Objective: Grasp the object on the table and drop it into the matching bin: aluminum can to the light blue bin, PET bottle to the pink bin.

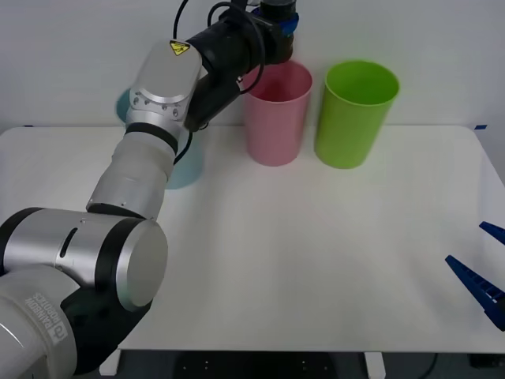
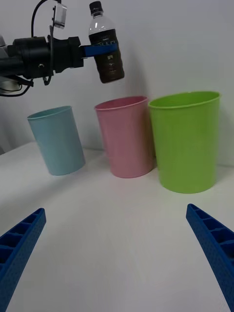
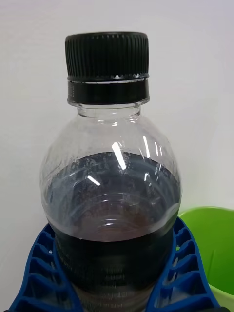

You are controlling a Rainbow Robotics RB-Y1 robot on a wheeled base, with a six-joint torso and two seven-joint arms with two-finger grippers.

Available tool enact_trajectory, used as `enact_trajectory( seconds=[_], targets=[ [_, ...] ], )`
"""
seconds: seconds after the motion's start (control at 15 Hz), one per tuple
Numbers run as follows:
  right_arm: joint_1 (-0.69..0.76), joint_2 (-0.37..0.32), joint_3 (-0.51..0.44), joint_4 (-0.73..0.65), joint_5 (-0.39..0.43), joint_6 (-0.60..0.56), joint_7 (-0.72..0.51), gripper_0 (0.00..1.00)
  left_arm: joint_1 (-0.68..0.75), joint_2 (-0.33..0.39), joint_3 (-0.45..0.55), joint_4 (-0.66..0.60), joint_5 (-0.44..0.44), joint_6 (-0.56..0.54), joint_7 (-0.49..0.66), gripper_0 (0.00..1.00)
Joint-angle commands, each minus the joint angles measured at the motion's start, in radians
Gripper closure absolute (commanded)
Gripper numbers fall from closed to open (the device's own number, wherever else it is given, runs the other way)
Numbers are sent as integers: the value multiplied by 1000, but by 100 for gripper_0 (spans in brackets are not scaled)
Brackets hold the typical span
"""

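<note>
The PET bottle [image 2: 106, 48], clear with a black cap and dark brown liquid, hangs upright in the air. My left gripper [image 2: 100, 49] is shut on its body. It hovers above the pink bin [image 2: 126, 136], over the rim on the side nearer the light blue bin [image 2: 56, 141]. In the left wrist view the bottle [image 3: 109, 195] sits between the blue fingers [image 3: 39, 273]. From the front, my left arm reaches to the back of the table [image 1: 316, 253], over the pink bin [image 1: 276, 114]. My right gripper [image 1: 481, 276] rests open at the table's right edge, holding nothing.
A lime green bin [image 1: 355, 114] stands right of the pink one, close beside it. The light blue bin [image 1: 185, 170] is partly hidden behind my left arm. A grey wall runs just behind the bins.
</note>
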Motion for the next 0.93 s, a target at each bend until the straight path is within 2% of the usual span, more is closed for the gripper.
enact_trajectory(
  seconds=[0.07,0.2,0.27,0.33,0.67,0.93],
  targets=[
    [0,0,0,0,0,0,0,0,1,0,-4,-1,18,5,0,93],
    [0,0,0,0,0,0,0,0,1,0,-4,-1,30,5,3,79],
    [0,0,0,0,0,0,0,0,1,0,-4,1,35,6,3,36],
    [0,0,0,0,0,0,0,0,1,0,-4,-1,38,8,3,0],
    [0,0,0,0,0,0,0,0,3,0,-7,-1,55,9,7,0],
    [0,0,0,0,0,0,0,0,21,20,-20,-1,126,-34,-5,0]
  ],
)
